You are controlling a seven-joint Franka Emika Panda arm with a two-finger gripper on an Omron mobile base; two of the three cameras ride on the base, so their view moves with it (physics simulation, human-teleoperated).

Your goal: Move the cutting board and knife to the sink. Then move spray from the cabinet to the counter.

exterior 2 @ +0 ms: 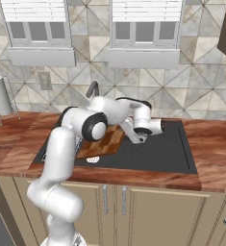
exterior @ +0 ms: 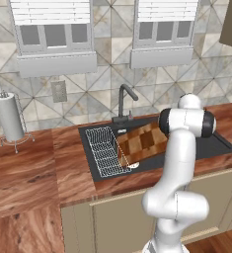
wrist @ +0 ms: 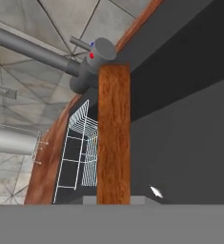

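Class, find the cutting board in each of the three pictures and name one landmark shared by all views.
Left base view: the cutting board sits tilted in the sink, centre, right of the wire rack.
Right base view: the board is left of centre, partly behind the arm.
Hand view: seen edge-on as a brown upright strip at centre.
Shared landmark: the dark faucet behind the sink.

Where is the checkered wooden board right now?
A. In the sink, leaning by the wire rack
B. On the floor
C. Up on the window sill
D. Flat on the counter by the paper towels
A: the cutting board sits tilted inside the dark sink, next to the wire rack and in front of the faucet.
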